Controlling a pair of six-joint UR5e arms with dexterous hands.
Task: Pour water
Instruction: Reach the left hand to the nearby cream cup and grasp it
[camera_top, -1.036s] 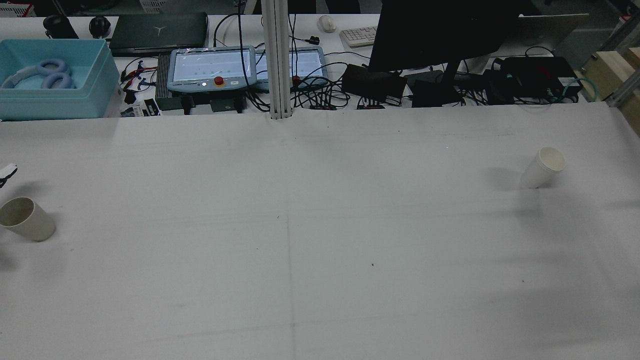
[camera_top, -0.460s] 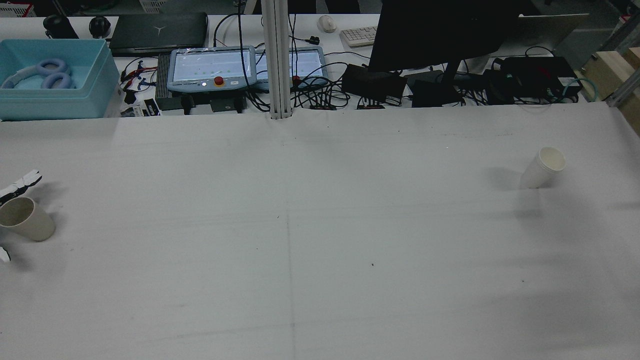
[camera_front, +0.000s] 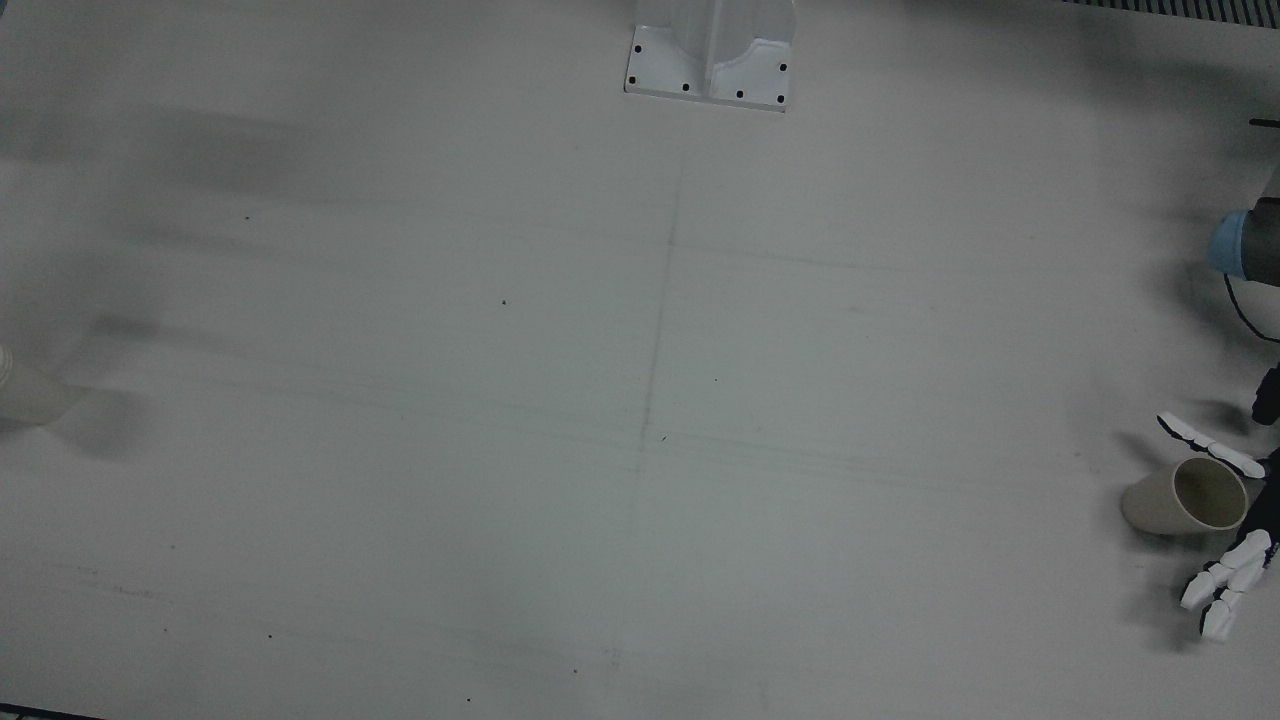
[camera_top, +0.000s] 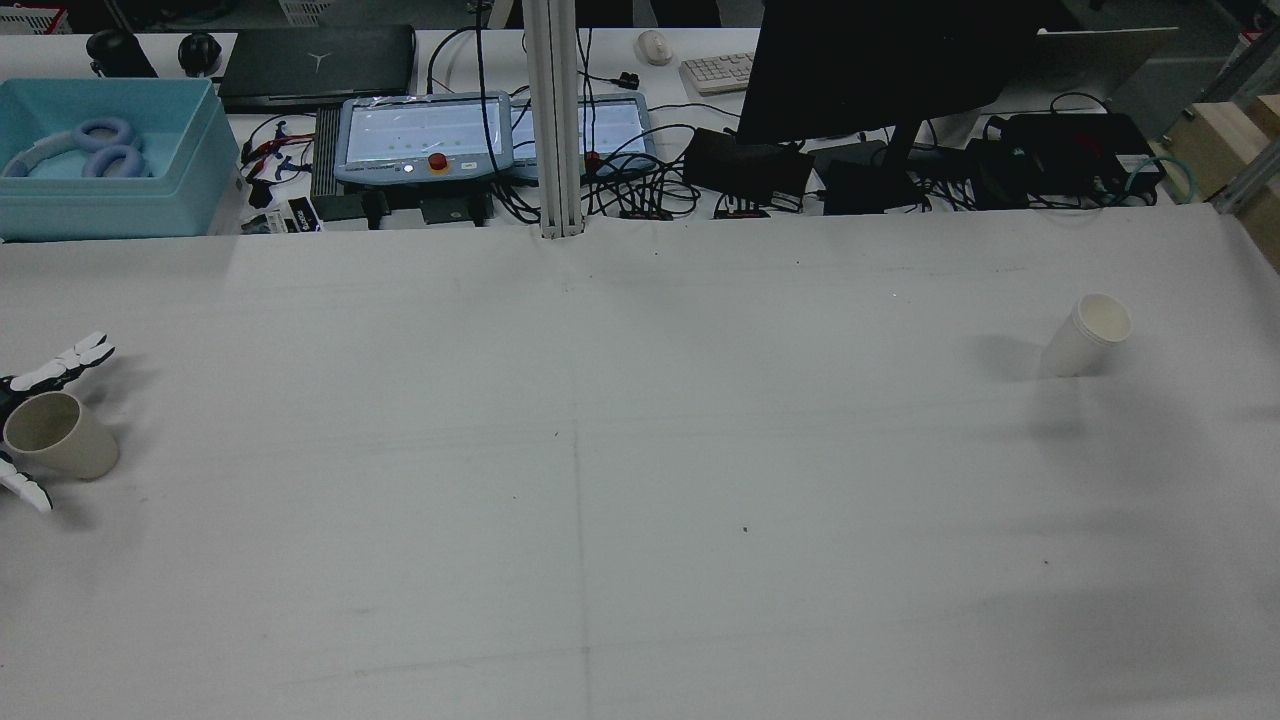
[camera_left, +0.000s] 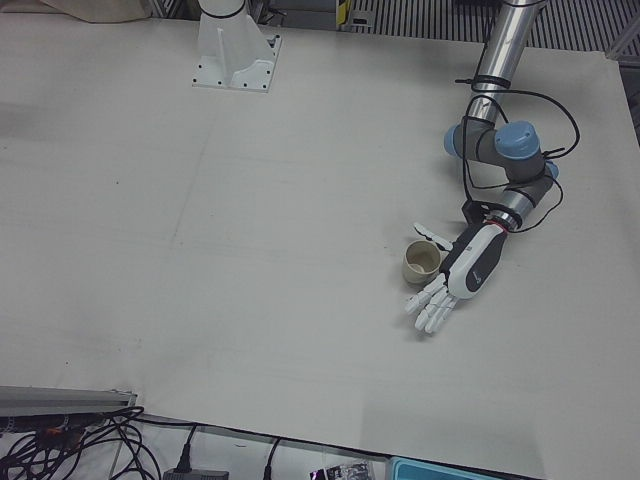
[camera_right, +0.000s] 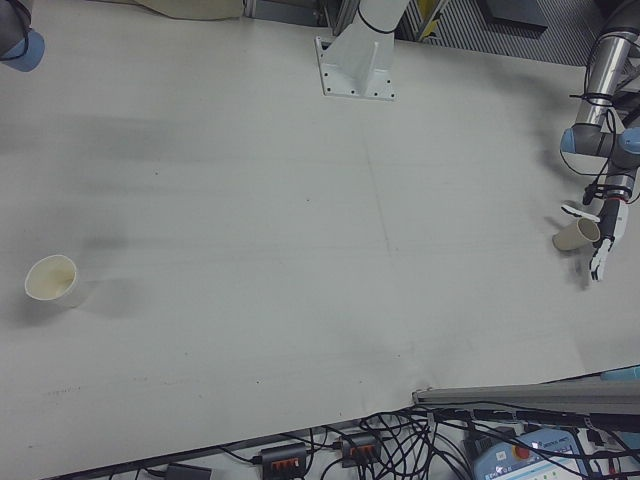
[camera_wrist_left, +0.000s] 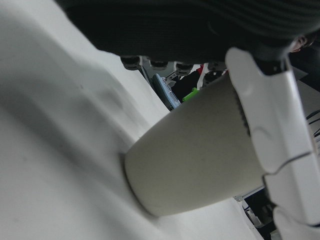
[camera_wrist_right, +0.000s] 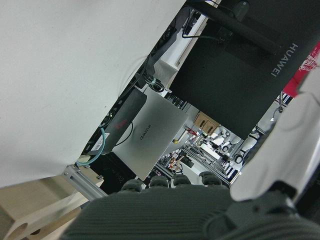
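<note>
Beige cup (camera_left: 422, 262) upright, mouth up, left hand (camera_left: 461, 275) spread around it, white cup (camera_right: 52, 280) upright, well apart

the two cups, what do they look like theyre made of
Beige cup beside the left hand: matte and opaque with a smooth wall, possibly plastic or coated paper; the pictures do not settle it.
White cup: matte white with faint stepped rings under its rim, likely a paper or thin disposable cup.
</note>
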